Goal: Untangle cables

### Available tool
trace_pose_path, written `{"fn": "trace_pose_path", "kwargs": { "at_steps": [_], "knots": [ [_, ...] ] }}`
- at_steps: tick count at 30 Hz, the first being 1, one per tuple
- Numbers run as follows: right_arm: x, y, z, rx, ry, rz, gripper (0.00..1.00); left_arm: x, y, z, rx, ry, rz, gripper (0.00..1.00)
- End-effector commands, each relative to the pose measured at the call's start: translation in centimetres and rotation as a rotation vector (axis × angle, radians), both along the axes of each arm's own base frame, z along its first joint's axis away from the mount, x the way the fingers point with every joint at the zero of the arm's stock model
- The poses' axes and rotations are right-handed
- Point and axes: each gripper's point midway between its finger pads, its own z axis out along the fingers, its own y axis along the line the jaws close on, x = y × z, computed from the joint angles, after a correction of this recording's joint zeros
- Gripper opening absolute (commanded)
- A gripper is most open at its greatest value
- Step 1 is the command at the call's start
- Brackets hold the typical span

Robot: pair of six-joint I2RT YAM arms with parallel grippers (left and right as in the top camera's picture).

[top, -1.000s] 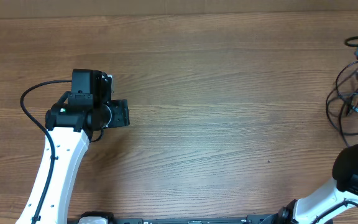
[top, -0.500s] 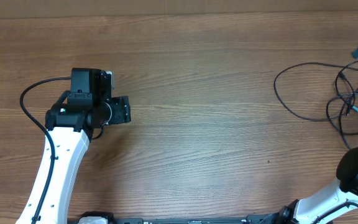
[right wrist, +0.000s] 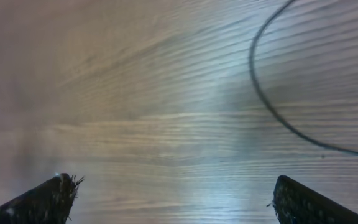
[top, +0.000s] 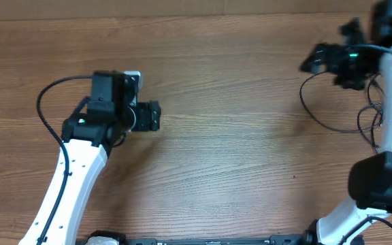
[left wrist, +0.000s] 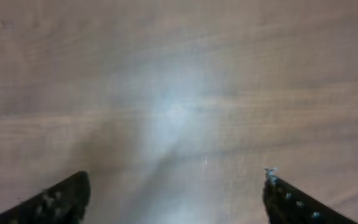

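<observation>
Cables [right wrist: 252,62] at upper right now trail one loop pulled leftward, released as my right pincer [right wrist: 173,186] spread wide above it.

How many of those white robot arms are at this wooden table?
2. One white robot arm is at the left of the wooden table, over bare wood; the other is along the right edge, beside the thin black cables. None seems hidden.
</observation>
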Motion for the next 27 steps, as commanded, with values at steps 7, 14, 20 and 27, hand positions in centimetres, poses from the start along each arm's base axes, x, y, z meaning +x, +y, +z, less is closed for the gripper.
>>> {"fn": "trace_pose_path", "kwargs": {
  "at_steps": [7,14,20,27],
  "knots": [
    [-2.2,4.8,-1.6,-0.238,0.094,-0.039,1.0,-6.9,4.8,-2.5,0.095,0.322,0.165,1.0],
    [-4.4,6.3,-1.6,-0.226,0.049,-0.031,1.0,-10.9,6.9,-2.8,0.061,0.488,0.242,1.0],
    [-7.6,5.8,-0.3,-0.189,-0.104,-0.043,1.0,-11.5,6.9,-1.0,0.056,0.397,0.217,0.99],
    [-11.3,5.2,2.2,-0.129,-0.386,-0.07,1.0,-12.2,6.2,2.9,0.022,0.086,0.16,1.0]
  ]
}}
